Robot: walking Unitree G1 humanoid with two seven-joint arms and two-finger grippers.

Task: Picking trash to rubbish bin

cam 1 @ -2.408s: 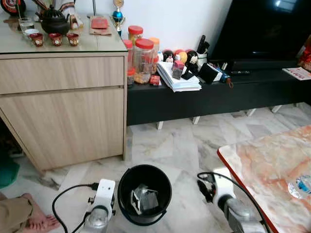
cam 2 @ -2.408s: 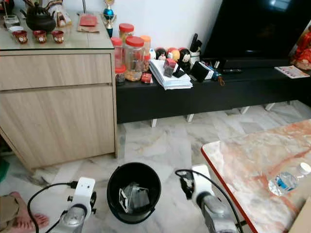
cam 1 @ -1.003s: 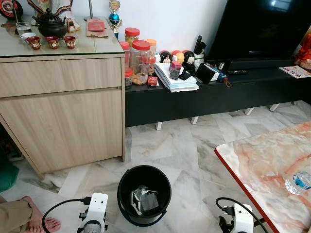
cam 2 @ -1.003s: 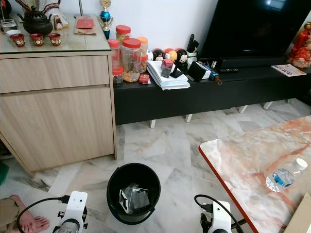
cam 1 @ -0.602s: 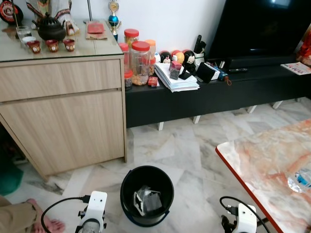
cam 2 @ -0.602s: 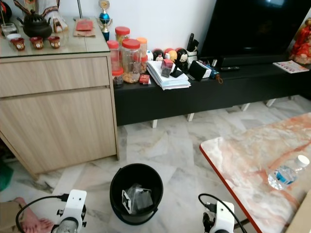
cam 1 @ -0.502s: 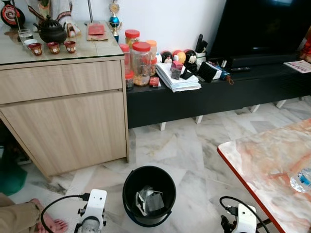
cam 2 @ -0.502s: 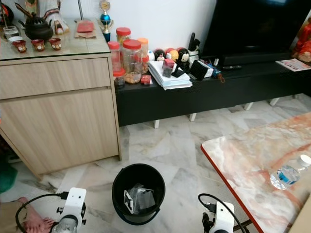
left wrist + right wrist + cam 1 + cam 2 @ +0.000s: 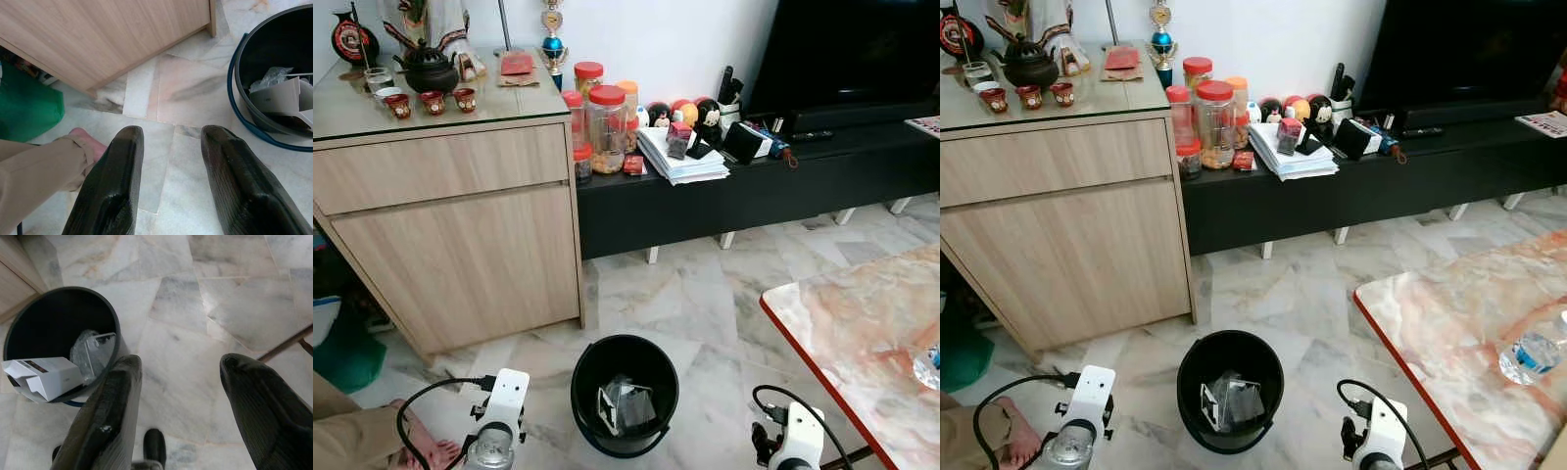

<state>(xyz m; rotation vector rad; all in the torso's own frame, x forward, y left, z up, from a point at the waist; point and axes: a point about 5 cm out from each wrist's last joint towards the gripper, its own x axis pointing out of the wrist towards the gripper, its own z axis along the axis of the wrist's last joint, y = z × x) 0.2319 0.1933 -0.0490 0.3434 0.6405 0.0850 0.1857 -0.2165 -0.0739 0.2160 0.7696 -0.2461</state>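
Note:
A black rubbish bin [image 9: 625,394] stands on the marble floor just ahead of me. Inside it lie a white carton [image 9: 44,374] and crumpled clear plastic [image 9: 271,78]. Both arms hang low on either side of the bin. My left gripper [image 9: 171,134] is open and holds nothing, over the floor beside the bin [image 9: 274,63]. My right gripper [image 9: 181,362] is open too, above bare tiles next to the bin [image 9: 58,328]. A clear water bottle [image 9: 1531,353] lies on the marble table [image 9: 1440,313] at the right.
A person's bare foot [image 9: 426,452] and tan trouser leg [image 9: 34,171] are on the floor at my left, near a green object [image 9: 27,105]. A wooden cabinet [image 9: 460,245] and a black TV bench [image 9: 783,181] with jars and papers line the far wall.
The view has drifted, shifting the scene a little to the right. My right arm has dropped from beside the bin to the bottom edge. The bin's contents look the same.

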